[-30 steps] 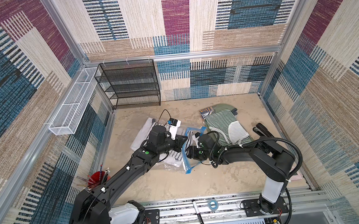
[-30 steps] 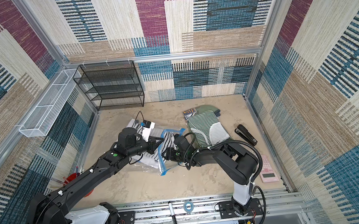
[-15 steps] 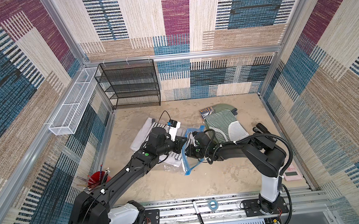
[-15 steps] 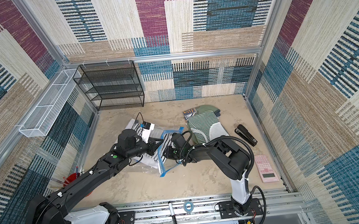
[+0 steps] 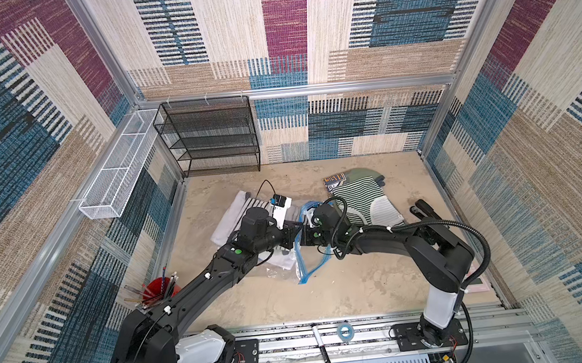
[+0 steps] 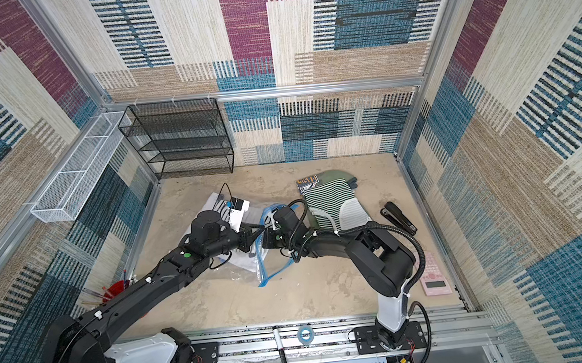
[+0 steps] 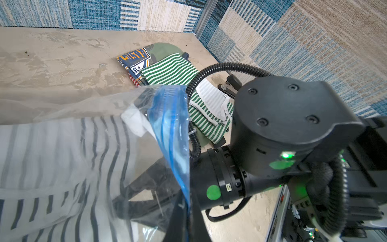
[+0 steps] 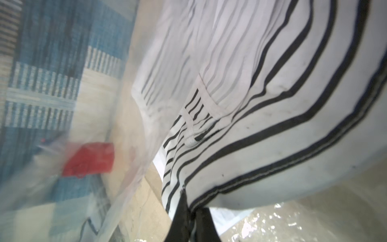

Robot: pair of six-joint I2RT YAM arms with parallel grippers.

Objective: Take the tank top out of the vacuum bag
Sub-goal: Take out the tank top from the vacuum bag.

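The vacuum bag (image 7: 98, 104) is thin clear plastic, glossy and crinkled, and its zip strip (image 7: 169, 125) is smooth translucent blue plastic. The tank top (image 8: 272, 100) is soft matt knit cloth, white with dark stripes. My right arm (image 7: 282, 121) has a matt black plastic shell, a ribbed black plastic cable sleeve (image 7: 222, 66) and a glossy white base link (image 5: 438, 305). The table (image 5: 360, 289) looks matt, mottled beige and slightly rough. The walls (image 5: 282, 32) are coarse woven textile, held in bare brushed-metal framing (image 5: 311, 90). The rack (image 5: 209, 139) at the table's far edge is black-coated metal mesh. The basket (image 5: 117, 170) is white-coated wire mesh.
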